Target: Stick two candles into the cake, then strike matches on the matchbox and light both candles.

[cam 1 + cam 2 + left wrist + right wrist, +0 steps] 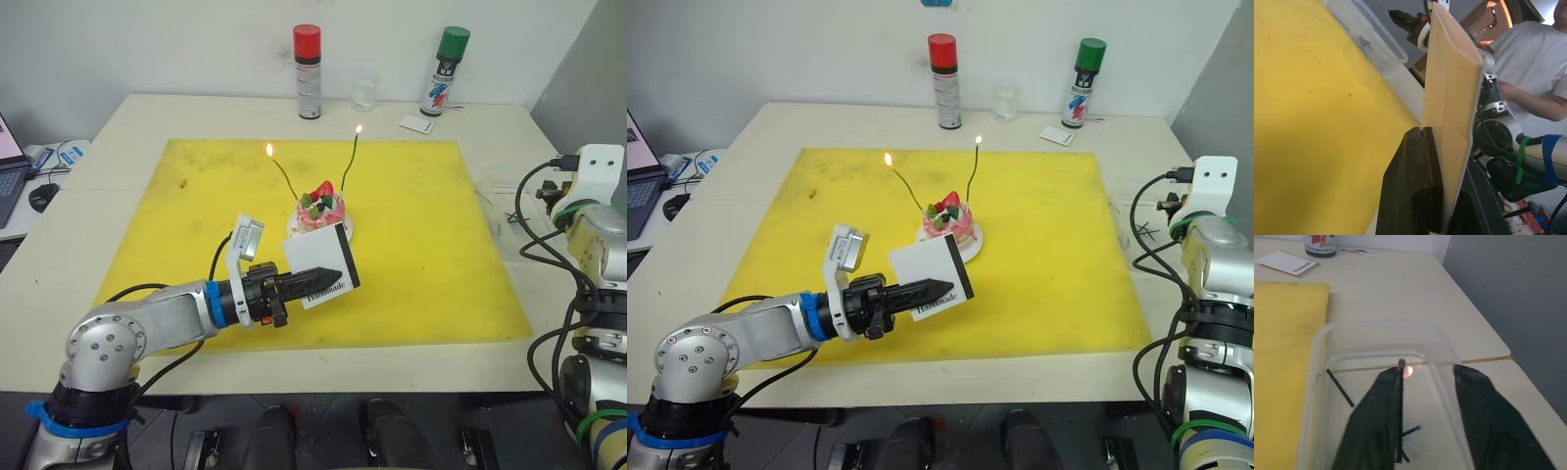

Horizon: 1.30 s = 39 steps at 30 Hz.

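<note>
My left gripper (328, 273) is clenched on the flat white "Handmade" matchbox (319, 264), holding it on edge above the yellow mat (421, 245), just in front of the small pink cake (321, 211) on its white plate. My right gripper (1427, 374) hangs with its fingers spread over a clear plastic tray (1320, 396), a short dark match (1400, 401) with a small flame at its tip lying against one finger and others in the tray. Both thin green candles (284, 176) stand in the cake, each burning.

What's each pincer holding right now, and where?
Left pincer grips the flat white matchbox at its lower edge. Right pincer is open, holding nothing.
</note>
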Available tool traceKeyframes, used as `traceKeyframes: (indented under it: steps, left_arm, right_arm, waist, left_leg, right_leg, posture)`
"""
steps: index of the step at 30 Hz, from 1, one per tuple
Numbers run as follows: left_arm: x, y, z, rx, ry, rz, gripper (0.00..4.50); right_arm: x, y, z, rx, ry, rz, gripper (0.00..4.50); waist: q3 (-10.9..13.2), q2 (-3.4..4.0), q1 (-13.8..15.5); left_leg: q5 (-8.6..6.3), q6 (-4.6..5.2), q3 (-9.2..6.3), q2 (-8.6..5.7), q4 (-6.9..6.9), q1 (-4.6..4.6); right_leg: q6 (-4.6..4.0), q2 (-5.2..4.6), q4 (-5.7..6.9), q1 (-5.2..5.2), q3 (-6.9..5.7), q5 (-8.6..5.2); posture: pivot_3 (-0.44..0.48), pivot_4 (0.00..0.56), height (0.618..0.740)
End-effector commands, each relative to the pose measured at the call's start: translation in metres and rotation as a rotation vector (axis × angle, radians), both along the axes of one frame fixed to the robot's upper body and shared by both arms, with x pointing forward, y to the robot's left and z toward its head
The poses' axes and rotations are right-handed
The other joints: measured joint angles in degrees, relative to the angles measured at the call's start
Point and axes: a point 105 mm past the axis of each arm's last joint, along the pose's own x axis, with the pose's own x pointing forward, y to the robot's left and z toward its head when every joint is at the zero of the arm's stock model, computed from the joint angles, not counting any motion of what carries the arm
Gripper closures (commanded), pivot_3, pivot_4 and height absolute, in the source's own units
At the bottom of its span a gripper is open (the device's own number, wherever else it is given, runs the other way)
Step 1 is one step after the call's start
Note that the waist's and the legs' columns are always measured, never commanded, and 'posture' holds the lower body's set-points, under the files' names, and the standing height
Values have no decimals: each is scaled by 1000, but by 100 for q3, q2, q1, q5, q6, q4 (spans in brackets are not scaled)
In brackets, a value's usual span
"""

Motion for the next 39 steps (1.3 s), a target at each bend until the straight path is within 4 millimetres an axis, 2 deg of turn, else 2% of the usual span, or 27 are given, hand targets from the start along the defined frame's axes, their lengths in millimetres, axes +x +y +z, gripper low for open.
traceKeyframes:
  steps: [1, 4, 5, 8, 11, 16, 23, 30, 39]
  left_arm:
    - [-6, -3, 9, -22, -34, -21, 4500]
    - [-6, -3, 9, -23, -33, -22, 4500]
    - [-6, -3, 9, -23, -33, -22, 4500]
    - [-6, -3, 9, -23, -32, -21, 4500]
    - [-6, -3, 8, -23, -30, -19, 4500]
    - [-6, -3, 8, -22, -30, -18, 4500]
    - [-6, -2, 8, -23, -28, -17, 4500]
    - [-6, -2, 9, -22, -26, -17, 4500]
    - [-6, -2, 8, -23, -23, -19, 4500]
  right_arm:
    - [-6, -3, 16, -14, -57, -3, 1330]
    - [-7, -5, 14, -17, -45, -14, 225]
    - [-8, -6, 12, -19, -37, -24, 36]
    - [-11, -7, 1, -50, 15, -30, 36]
    - [-13, 0, -8, -92, 55, 17, 36]
    - [-14, 7, -17, -97, 110, 59, 36]
    - [-15, 7, -24, -84, 153, 61, 36]
    - [-17, 1, -2, -114, 12, -4, 36]
    - [-50, 6, -42, -80, 6, -83, 36]
  waist:
    - [0, 0, 0]
    - [0, 0, 0]
    - [0, 0, 0]
    - [0, 0, 1]
    - [0, 0, 2]
    - [0, 0, -5]
    - [0, 0, 0]
    - [0, 0, -1]
    - [-3, 3, 29]
  left_leg:
    - [0, 0, 0, 0, 0, 0]
    - [0, 0, 0, 0, 0, 0]
    - [0, 0, 0, 0, 0, 0]
    - [0, 0, 0, 0, 0, 0]
    - [0, 0, 0, 0, 0, 0]
    - [0, 0, 1, 0, 0, 1]
    - [0, 0, 1, 0, 0, 1]
    - [0, 0, 1, 0, 0, 1]
    - [0, 0, -2, 1, -2, 1]
  right_leg:
    - [0, 0, 0, 0, 0, 0]
    - [0, 0, -1, 0, 0, 0]
    - [0, 0, -1, 0, 1, 0]
    - [0, 0, 0, 0, 0, 0]
    - [0, 0, 0, 0, 0, 0]
    - [0, 0, 1, 0, 1, 0]
    - [0, 0, -1, 0, 1, 0]
    - [1, 0, 0, 0, 1, -1]
    - [0, 0, 0, 1, -1, -2]
  posture:
    - [0, 150, 740]
    - [0, 150, 740]
    - [0, 150, 740]
    - [0, 150, 740]
    - [0, 150, 740]
    - [0, 150, 740]
    - [0, 150, 740]
    - [0, 150, 740]
    - [0, 150, 740]
